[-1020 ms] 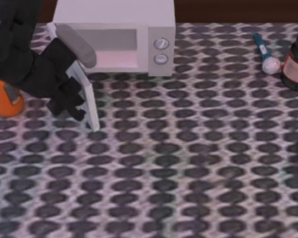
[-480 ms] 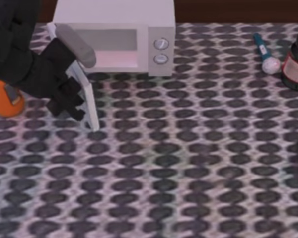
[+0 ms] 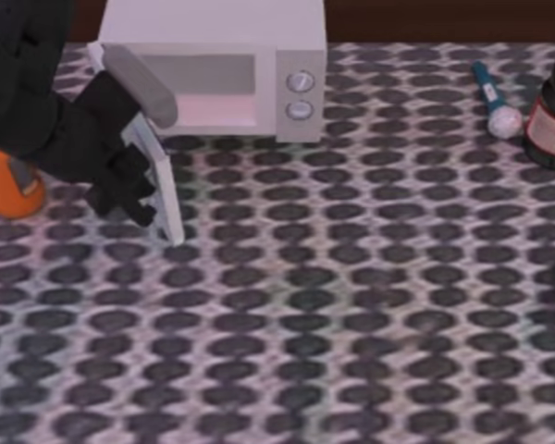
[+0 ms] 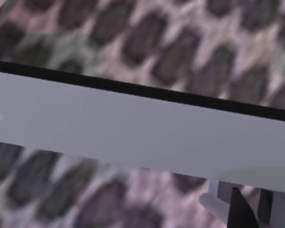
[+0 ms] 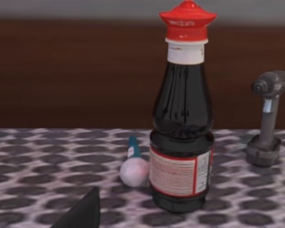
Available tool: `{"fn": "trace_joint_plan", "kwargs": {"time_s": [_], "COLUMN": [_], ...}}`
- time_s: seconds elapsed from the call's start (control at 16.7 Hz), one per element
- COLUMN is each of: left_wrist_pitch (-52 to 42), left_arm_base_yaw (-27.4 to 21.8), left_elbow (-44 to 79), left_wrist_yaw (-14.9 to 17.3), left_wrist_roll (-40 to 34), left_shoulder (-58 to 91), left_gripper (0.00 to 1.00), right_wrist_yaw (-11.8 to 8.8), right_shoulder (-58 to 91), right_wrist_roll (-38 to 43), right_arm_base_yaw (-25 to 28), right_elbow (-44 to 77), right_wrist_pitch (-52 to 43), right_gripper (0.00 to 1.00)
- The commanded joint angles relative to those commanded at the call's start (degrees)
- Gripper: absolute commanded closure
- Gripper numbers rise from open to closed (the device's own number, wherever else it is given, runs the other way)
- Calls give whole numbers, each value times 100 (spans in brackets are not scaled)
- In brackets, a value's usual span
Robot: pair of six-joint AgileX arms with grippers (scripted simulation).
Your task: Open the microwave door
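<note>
Microwave (image 3: 217, 37) stood at the counter's (image 3: 351, 324) far edge, its cavity bare, with the microwave door (image 3: 157, 171) swung wide toward the front from the microwave's left side, the left tool (image 3: 129, 190) just beside the door's outer end, its grip undeterminable; right tool unseen.

1. Table (image 3: 351, 314) has a loud dotted cloth, dark ovals on pale purple-grey, and it takes up pretty much the whole top view.
2. Microwave (image 3: 259, 37) sits on it at the far edge, left of centre.
3. Orange thing (image 3: 9, 190) at the left edge, half hidden.
4. Far right: dark sauce bottle (image 5: 182, 137) with a red cap, standing upright.
5. Teal-handled microphone (image 3: 495, 100) lies just left of the bottle.
6. Grey power drill (image 5: 267, 121) stands near the bottle too.
</note>
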Motion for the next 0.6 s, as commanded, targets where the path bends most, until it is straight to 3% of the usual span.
{"fn": "trace_joint_plan", "kwargs": {"time_s": [0.6], "left_wrist_pitch": [-474], "left_arm_base_yaw": [512], "left_elbow": [80], "left_wrist_yaw": [478], "left_wrist_roll": [1217], "left_shoulder": [11], "left_gripper": [100], "right_wrist_yaw": [0], "right_shoulder": [0], "right_wrist_roll": [0], "right_arm_base_yaw": [0], "right_elbow": [0], "right_wrist_pitch": [0], "right_gripper": [0]}}
